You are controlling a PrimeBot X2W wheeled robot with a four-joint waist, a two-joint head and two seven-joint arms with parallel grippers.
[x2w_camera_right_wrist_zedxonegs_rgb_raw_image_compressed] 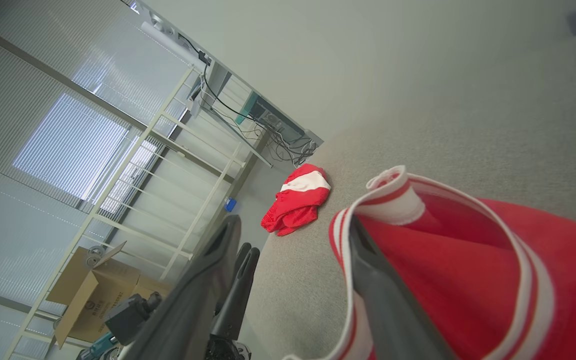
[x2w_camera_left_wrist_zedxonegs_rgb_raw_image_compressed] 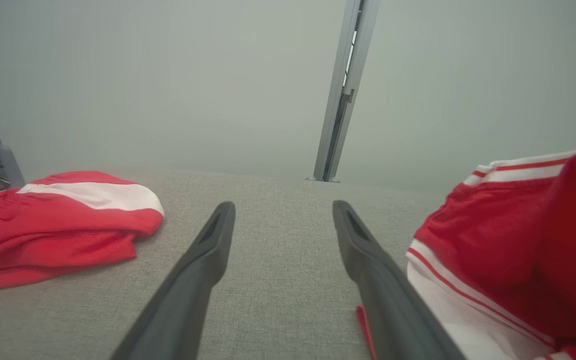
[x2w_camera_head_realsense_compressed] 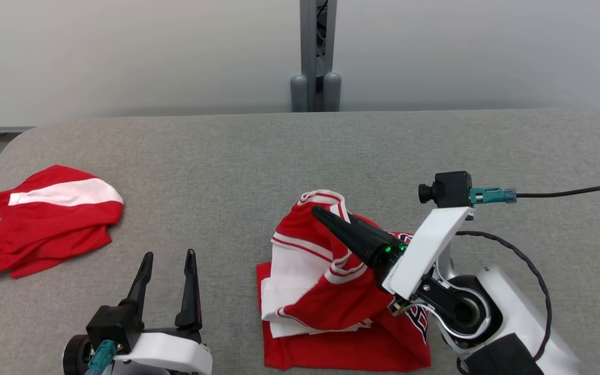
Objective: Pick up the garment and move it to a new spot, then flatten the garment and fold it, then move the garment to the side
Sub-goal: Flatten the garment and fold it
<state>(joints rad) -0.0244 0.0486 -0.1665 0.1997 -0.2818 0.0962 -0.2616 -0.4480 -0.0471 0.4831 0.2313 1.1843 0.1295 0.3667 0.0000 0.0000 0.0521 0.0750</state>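
Observation:
The garment (x2w_camera_head_realsense_compressed: pixel 326 291), red with white stripes and panels, lies in a bunched, partly folded heap on the grey table (x2w_camera_head_realsense_compressed: pixel 279 156) at front centre-right. My right gripper (x2w_camera_head_realsense_compressed: pixel 326 216) hovers over its upper fold. In the right wrist view the right gripper (x2w_camera_right_wrist_zedxonegs_rgb_raw_image_compressed: pixel 293 230) is open: one finger rests against the garment's (x2w_camera_right_wrist_zedxonegs_rgb_raw_image_compressed: pixel 468 260) striped hem, the other is off it to the side. My left gripper (x2w_camera_head_realsense_compressed: pixel 169 258) stands open over bare table left of the heap. From the left wrist, the left gripper (x2w_camera_left_wrist_zedxonegs_rgb_raw_image_compressed: pixel 283 210) holds nothing and the garment (x2w_camera_left_wrist_zedxonegs_rgb_raw_image_compressed: pixel 508 240) lies to its right.
A second red and white garment (x2w_camera_head_realsense_compressed: pixel 45 219) lies crumpled near the table's left edge. A grey post (x2w_camera_head_realsense_compressed: pixel 314 52) stands behind the far edge. A black cable (x2w_camera_head_realsense_compressed: pixel 565 194) runs from the right wrist camera. Beyond the table's left side are a shelf frame and a cardboard box (x2w_camera_right_wrist_zedxonegs_rgb_raw_image_compressed: pixel 83 295).

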